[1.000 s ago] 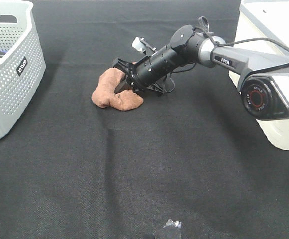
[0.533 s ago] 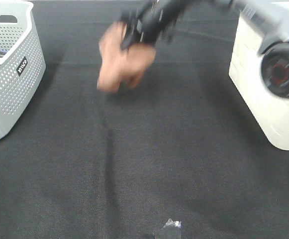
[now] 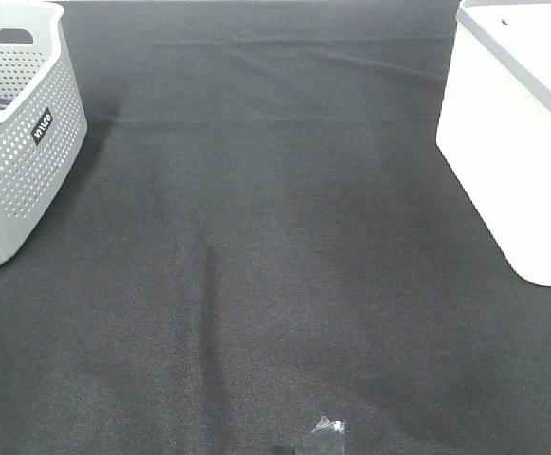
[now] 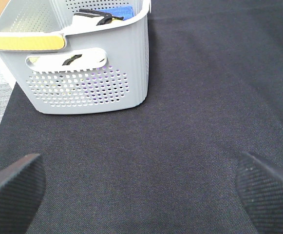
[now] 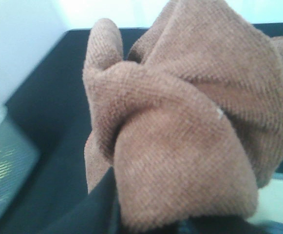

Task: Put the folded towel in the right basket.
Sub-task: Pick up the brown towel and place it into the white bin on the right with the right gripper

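The brown folded towel [image 5: 190, 122] fills the right wrist view, bunched and held up off the black cloth. The right gripper's fingers are hidden behind it; only a dark part shows at the frame's edge. Neither the towel nor the right arm shows in the exterior high view. The right basket [image 3: 503, 142] is white and stands at the right edge of the table. The left gripper [image 4: 141, 195] is open and empty above the black cloth, its two dark fingertips [image 4: 12, 187] far apart, and it is out of the exterior high view.
A grey perforated basket [image 3: 19, 142] stands at the far left; the left wrist view shows it [image 4: 83, 73] holding blue and black items. A small crumpled clear scrap [image 3: 327, 431] lies near the front edge. Black cloth [image 3: 275, 237] covers the table.
The right arm lifted the towel off the cloth, swung it up and away, and has left the exterior high view with it. The spot where the towel lay is now bare.
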You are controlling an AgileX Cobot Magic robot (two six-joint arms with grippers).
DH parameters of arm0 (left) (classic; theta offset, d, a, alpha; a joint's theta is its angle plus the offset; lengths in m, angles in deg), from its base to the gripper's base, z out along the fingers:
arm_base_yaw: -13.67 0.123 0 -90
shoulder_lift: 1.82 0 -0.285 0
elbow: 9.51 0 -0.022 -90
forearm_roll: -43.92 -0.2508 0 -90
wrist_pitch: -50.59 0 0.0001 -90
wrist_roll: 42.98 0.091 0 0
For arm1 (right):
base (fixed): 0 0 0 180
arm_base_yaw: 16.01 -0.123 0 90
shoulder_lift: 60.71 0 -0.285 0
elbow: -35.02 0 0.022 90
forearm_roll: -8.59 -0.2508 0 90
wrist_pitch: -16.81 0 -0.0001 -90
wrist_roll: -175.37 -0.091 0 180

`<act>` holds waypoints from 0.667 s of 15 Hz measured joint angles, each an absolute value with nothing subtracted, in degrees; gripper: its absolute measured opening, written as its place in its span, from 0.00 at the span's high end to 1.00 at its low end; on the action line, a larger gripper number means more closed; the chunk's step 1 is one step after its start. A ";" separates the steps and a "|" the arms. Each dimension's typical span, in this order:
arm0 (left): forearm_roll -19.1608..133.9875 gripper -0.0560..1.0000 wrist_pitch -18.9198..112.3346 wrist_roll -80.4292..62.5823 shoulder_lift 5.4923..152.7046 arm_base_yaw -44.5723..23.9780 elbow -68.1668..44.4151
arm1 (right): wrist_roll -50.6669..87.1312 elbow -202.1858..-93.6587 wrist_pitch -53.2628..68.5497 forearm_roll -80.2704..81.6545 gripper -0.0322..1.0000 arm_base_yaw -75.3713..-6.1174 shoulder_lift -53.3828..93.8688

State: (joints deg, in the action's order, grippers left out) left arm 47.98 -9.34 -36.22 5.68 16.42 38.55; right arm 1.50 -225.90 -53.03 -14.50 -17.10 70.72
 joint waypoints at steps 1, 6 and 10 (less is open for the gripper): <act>47.98 0.01 -9.34 -36.22 5.68 16.42 38.55 | 1.50 -222.63 -53.03 -12.10 0.77 -13.84 69.17; 47.98 0.01 -9.34 -36.22 5.68 16.42 38.55 | 1.67 -201.83 -53.21 -3.56 0.77 -3.93 68.54; 47.93 0.01 -9.34 -36.22 5.68 16.42 38.55 | -0.22 -195.53 -53.38 0.51 0.75 -3.24 71.12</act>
State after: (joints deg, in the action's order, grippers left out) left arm 47.93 -9.34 -36.22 5.68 16.42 38.55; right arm -0.22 -195.53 -53.38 0.51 -3.24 71.12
